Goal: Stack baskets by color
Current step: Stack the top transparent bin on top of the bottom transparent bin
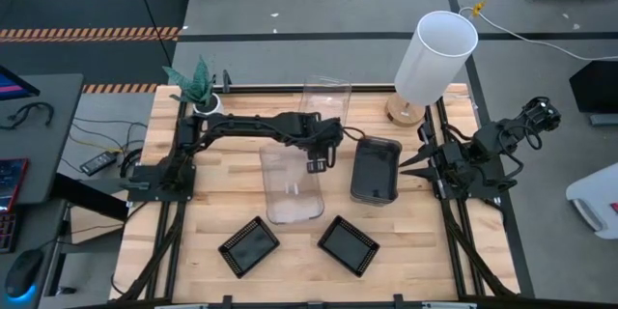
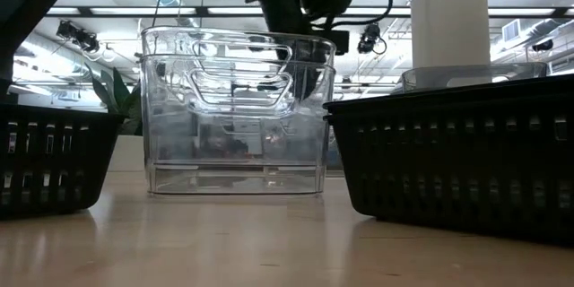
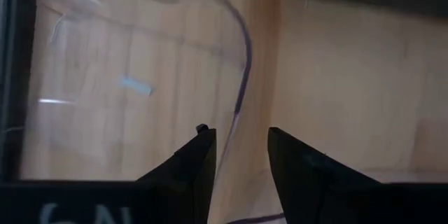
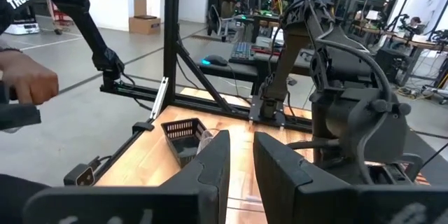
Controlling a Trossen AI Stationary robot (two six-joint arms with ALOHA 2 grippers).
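Left gripper (image 1: 318,161) is over the centre of the wooden surface (image 1: 425,241), at the right-hand wall of the clear transparent rectangular plastic basket (image 1: 291,183); the left wrist view shows its fingers (image 3: 192,164) parted a little, straddling that thin clear wall, though actual contact cannot be confirmed. The low view shows clear baskets one behind another. A second clear basket (image 1: 324,98) stands at the far edge. The smoky grey translucent basket (image 1: 376,169) sits just right of the centre one. Two small shallow black baskets (image 1: 249,246) (image 1: 348,245) lie near the front edge. Right gripper (image 1: 410,166) waits at the right side, fingers slightly apart, holding nothing. A white cylindrical lamp shade (image 1: 435,56) stands at far right.
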